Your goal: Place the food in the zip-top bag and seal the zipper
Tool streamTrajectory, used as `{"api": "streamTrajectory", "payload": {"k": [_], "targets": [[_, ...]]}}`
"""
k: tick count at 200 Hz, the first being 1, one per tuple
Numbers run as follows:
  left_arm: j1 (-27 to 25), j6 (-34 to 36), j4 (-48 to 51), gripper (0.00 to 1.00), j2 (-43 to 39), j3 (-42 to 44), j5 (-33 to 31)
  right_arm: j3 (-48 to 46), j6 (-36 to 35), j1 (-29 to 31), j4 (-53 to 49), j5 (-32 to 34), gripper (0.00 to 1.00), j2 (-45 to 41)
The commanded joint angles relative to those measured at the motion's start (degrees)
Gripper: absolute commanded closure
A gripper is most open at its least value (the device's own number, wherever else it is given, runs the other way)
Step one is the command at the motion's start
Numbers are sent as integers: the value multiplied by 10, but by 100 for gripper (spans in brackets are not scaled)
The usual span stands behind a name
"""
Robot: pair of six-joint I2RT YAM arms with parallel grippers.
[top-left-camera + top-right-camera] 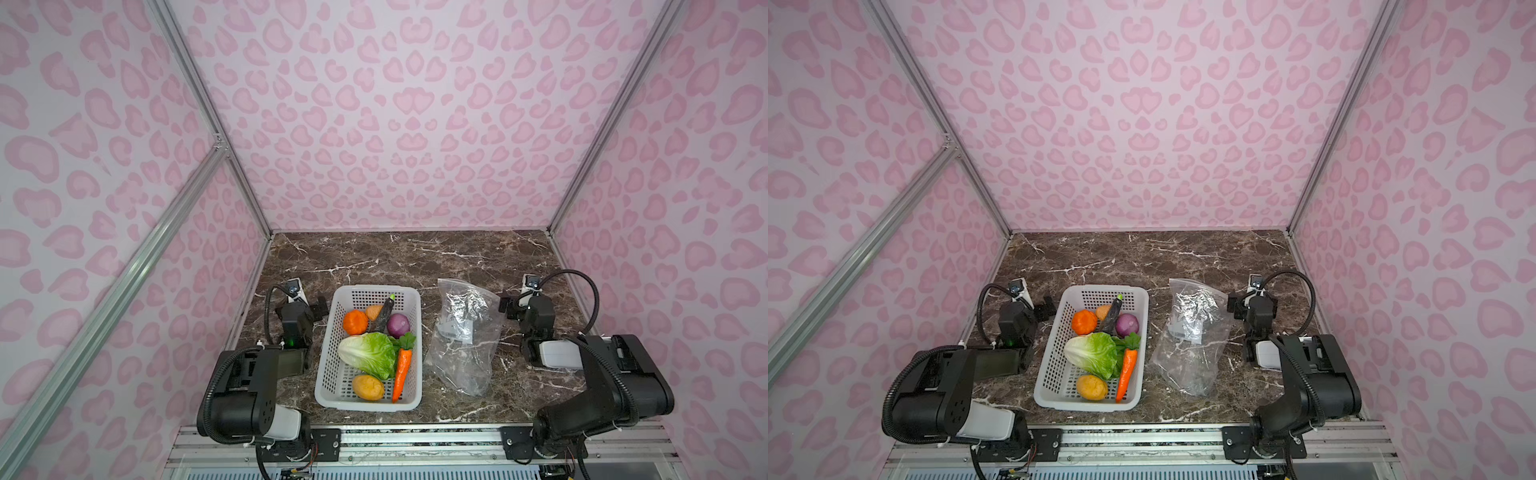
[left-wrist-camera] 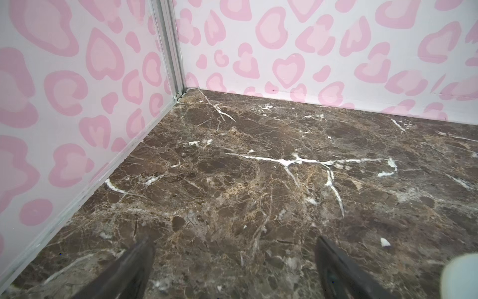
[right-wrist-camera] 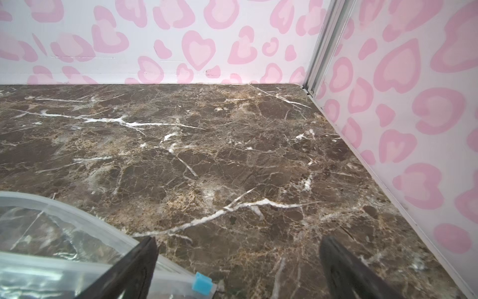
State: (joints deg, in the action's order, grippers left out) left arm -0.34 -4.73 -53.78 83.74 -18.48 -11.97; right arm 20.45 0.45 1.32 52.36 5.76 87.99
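The food lies in a white perforated basket [image 1: 376,286] in both top views: lettuce [image 1: 368,353], carrot [image 1: 402,374], purple onion [image 1: 398,325], orange round [image 1: 355,322], yellow-orange round [image 1: 368,387] and a dark eggplant piece [image 1: 385,311]. To the basket's right the clear zip-top bag [image 1: 463,332] [image 1: 1192,332] lies flat. The zipper's blue slider [image 3: 202,284] sits at the bag's far corner. My right gripper [image 3: 239,240] [image 1: 508,306] is open beside that corner, with one finger over the bag's edge. My left gripper [image 2: 234,242] [image 1: 318,305] is open over bare tabletop, left of the basket.
The brown marble tabletop [image 1: 415,257] is boxed in by pink-patterned walls on three sides, with aluminium posts [image 2: 170,51] [image 3: 319,51] in the far corners. A metal rail [image 1: 415,440] carrying both arm bases runs along the front edge.
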Motion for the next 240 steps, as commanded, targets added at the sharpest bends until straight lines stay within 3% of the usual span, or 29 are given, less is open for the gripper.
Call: {"api": "streamTrajectory", "payload": {"k": [1,217,240], "targets": [[1,5,-14,2,1,-5,1,1,2,0,10,3,1,2],[2,4,-17,2,-1,-2,3,0,6,-8,10,-14,1,-2],[2,-7,9,3,-18,-11,-19,1,10,-8,19,-6,4,-5]]}}
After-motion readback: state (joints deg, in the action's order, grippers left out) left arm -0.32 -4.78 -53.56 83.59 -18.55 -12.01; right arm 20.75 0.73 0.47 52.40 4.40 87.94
